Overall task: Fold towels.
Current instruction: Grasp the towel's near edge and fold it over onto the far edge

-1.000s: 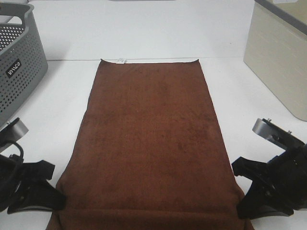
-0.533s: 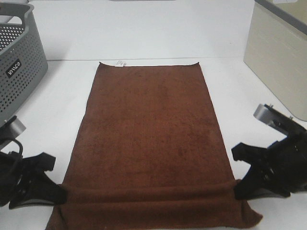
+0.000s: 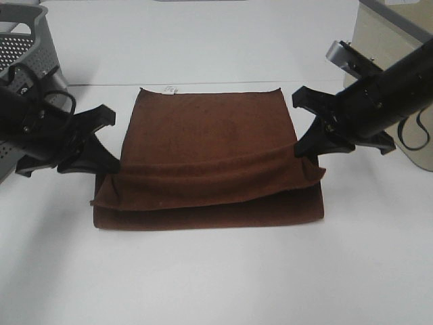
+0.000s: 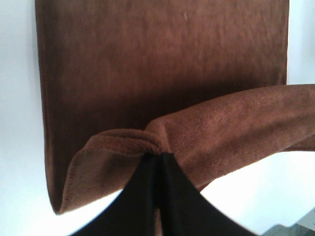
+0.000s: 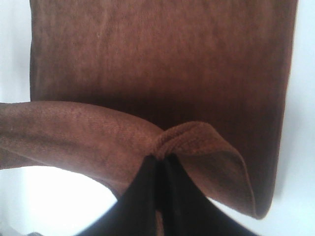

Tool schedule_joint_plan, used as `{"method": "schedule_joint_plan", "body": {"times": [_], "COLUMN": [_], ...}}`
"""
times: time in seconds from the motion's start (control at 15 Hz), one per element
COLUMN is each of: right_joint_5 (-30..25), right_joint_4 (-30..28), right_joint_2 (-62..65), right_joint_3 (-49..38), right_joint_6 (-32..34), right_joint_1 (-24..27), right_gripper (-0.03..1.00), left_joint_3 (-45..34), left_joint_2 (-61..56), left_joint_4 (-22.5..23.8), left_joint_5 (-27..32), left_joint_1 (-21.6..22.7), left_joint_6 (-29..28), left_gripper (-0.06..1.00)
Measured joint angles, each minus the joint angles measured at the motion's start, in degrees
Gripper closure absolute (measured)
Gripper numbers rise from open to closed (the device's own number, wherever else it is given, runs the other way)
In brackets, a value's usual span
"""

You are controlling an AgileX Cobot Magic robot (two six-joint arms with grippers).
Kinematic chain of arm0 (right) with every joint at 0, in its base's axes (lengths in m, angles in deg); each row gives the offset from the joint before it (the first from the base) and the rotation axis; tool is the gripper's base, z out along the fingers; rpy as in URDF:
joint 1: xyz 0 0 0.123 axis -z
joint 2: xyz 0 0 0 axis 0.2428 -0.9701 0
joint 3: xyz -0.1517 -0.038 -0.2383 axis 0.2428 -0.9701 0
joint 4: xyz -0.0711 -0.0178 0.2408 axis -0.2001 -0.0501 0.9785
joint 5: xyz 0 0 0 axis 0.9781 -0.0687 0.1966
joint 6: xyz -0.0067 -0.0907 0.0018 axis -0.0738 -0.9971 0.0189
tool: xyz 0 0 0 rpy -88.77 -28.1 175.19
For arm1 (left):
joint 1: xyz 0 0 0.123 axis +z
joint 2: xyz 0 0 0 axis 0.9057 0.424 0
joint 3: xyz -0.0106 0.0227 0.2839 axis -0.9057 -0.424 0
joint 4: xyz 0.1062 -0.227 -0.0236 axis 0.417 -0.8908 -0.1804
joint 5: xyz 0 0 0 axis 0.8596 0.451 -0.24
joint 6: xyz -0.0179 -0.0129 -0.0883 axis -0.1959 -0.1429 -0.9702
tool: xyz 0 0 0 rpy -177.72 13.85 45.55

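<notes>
The dark reddish-brown towel (image 3: 210,135) lies on the white table, its near half lifted and carried over the far half. A small white tag (image 3: 170,89) sits at its far edge. My left gripper (image 3: 111,164) is shut on the towel's near-left corner (image 4: 147,142). My right gripper (image 3: 302,150) is shut on the near-right corner (image 5: 170,140). The held edge sags between them, above the flat part of the towel (image 4: 162,59), which also shows in the right wrist view (image 5: 162,54).
A grey perforated basket (image 3: 30,47) stands at the far left. A beige bin (image 3: 389,74) stands at the far right. The white table (image 3: 216,271) is bare in front of the towel's fold.
Both grippers have risen and moved away from the table's front edge, carrying the towel's near edge up and over toward the far edge. The towel now lies doubled at its near side.
</notes>
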Motion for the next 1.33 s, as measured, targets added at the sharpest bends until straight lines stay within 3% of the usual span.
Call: {"method": "schedule_joint_plan", "body": {"times": [0.53,0.8,1.07,1.2,1.33], "right_joint_5": [-0.7,0.3,1.7,3.0,3.8], "right_joint_4": [-14.5,-16.3,-17.0,-17.8,-18.0], "right_joint_2": [-22.7,-33.9,-39.1,-40.3,-40.4], "right_joint_3": [36.0,52.8,58.4,58.8,58.8], "right_joint_6": [9.8,9.9,9.9,9.9,9.9], "right_joint_1": [0.1,0.1,0.2,0.2,0.2], "right_gripper": [0.97,0.97,0.97,0.94,0.75], "left_joint_3": [31.9,48.2,54.5,56.5,57.0], "left_joint_2": [20.6,31.3,36.6,38.9,39.7], "left_joint_4": [2.3,2.3,2.5,2.5,2.6], "left_joint_5": [-6.0,-11.3,-15.0,-15.0,-15.0], "left_joint_1": [0.0,0.0,0.0,0.0,0.0], "left_joint_6": [-2.0,-2.0,-2.0,-2.0,-2.0], "left_gripper": [0.94,0.93,0.90,0.81,0.57]}}
